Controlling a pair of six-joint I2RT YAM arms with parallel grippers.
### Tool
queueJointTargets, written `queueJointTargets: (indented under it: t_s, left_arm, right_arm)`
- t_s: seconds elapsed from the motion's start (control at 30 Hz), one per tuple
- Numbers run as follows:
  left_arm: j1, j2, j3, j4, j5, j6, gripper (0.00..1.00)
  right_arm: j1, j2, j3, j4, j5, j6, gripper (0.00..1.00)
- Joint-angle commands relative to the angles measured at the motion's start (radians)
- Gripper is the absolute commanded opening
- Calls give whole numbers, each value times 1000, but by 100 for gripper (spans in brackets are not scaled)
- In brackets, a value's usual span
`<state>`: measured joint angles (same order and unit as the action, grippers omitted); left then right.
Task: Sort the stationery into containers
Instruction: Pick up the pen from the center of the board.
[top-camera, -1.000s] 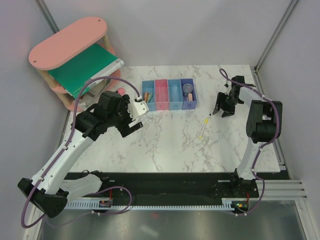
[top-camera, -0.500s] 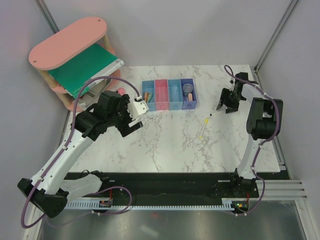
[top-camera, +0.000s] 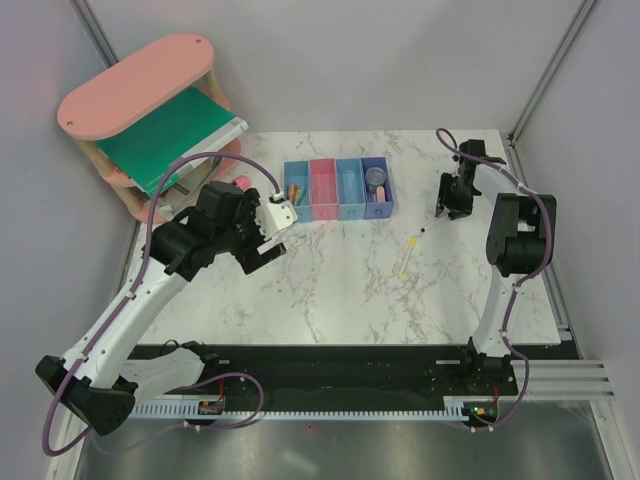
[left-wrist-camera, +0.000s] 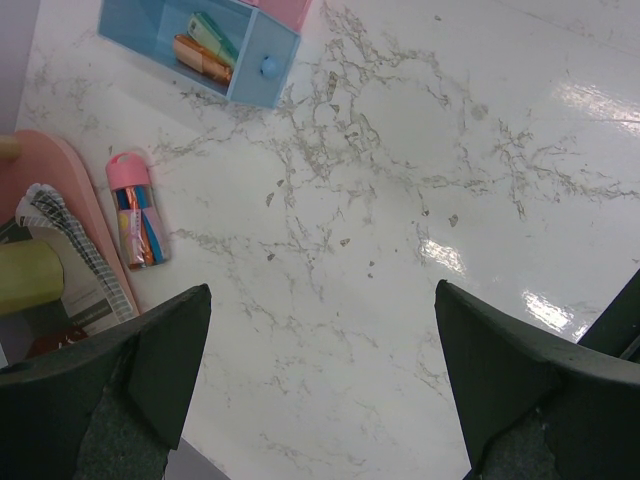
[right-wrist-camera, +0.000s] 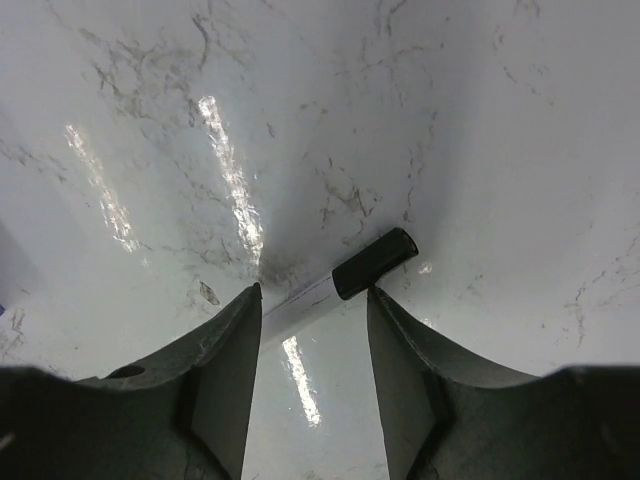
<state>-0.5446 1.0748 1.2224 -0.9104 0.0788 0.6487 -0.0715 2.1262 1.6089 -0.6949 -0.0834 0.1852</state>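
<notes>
The containers (top-camera: 338, 188) are a joined row of four small bins at the table's far middle. The leftmost light blue bin (left-wrist-camera: 196, 48) holds orange and mint-green pieces. The dark blue bin holds a grey disc (top-camera: 375, 178). A thin black-and-white pen (right-wrist-camera: 375, 262) lies on the table between the open fingers of my right gripper (right-wrist-camera: 313, 292), which sits low at the far right (top-camera: 450, 200). A thin yellow stick (top-camera: 405, 260) lies near it. A pink stubby cylinder (left-wrist-camera: 138, 210) lies by the shelf. My left gripper (left-wrist-camera: 322, 290) is open and empty, left of the bins (top-camera: 268, 240).
A pink oval-topped shelf (top-camera: 135, 85) holding a large green book (top-camera: 170, 135) stands at the far left, its base close to my left gripper. The enclosure's walls and frame posts bound the table at the back and sides.
My right gripper has moved a little toward the far edge and turned, now straddling the pen. The left arm has not moved.
</notes>
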Motion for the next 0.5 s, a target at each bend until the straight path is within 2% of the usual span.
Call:
queueJointTargets:
  t_s: [0.0, 0.33, 0.47]
  left_arm:
    - [8, 2, 25, 8, -2, 19, 100]
    - [8, -10, 14, 18, 9, 0, 100]
    - [9, -19, 2, 28, 12, -6, 100]
  right_arm:
    - [59, 31, -1, 8, 77, -50, 52]
    - [147, 47, -47, 5, 140, -87, 31]
    - [150, 64, -44, 6, 162, -92, 16]
